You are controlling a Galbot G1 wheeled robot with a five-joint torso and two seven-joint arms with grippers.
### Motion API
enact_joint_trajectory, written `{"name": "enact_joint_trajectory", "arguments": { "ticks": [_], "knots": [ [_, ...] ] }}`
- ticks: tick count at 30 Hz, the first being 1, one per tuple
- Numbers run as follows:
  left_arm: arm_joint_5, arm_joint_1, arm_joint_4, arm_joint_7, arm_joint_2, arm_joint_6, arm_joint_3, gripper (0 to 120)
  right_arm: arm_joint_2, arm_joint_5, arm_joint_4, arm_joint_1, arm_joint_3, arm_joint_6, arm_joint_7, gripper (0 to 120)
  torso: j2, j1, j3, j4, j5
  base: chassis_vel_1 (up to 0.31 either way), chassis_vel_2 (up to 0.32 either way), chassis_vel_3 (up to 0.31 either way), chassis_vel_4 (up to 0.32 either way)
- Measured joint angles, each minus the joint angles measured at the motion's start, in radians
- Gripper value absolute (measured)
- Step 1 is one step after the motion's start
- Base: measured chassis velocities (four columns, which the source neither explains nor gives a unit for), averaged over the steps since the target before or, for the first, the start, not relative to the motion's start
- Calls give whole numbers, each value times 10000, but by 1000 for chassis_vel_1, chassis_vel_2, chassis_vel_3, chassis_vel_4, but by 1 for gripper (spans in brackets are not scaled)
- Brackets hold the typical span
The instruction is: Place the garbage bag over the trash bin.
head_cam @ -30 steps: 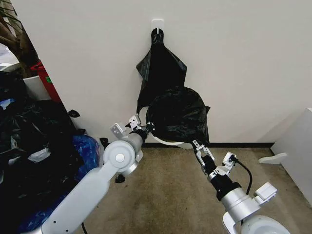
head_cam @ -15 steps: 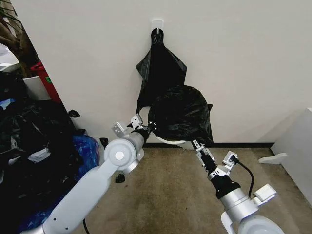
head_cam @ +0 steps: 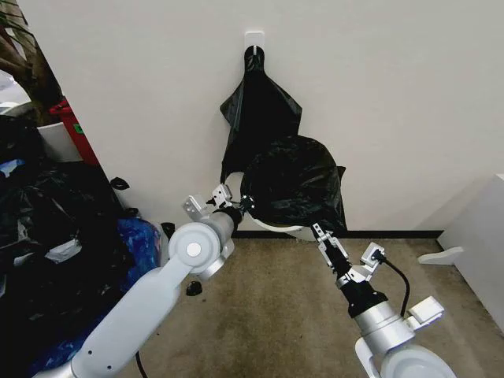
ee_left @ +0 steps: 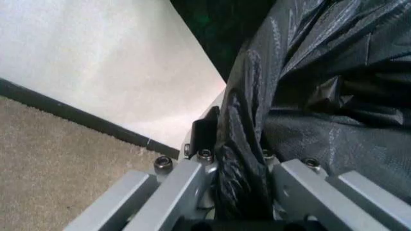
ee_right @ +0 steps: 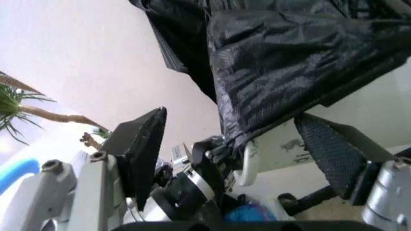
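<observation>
Here, garbage bag [ee_left: 301, 96] pinched inside left pincer [ee_left: 234, 159].

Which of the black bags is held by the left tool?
The garbage bag stretched over the trash bin; the left tool pinches its edge. The flat bags hang untouched from the wall hook.

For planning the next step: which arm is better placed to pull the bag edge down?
Probably the right: its open right gripper sits beside the black plastic garbage bag hem; the left gripper already clamps it.
</observation>
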Motion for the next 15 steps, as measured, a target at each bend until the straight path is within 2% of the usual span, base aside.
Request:
{"name": "enact_joint_trajectory", "arguments": {
  "ticks": [5,8,14,15],
  "knots": [
    [37,38,19,6,3,14,-26,1,-18,6,10,26,2,0,0,71,0,0,0,1,0,0,0,0,0],
    [48,40,20,6,0,15,-29,1,-21,1,22,7,1,-1,4,66,0,0,0,1,0,0,0,0,0],
    [74,31,26,7,-20,15,-35,1,-27,-92,63,-145,-6,-15,18,39,0,0,0,0,0,0,0,0,0],
    [74,31,26,7,-20,15,-35,1,-27,-92,63,-145,-6,-15,18,39,0,0,0,0,0,0,0,0,0]
  ]
}}
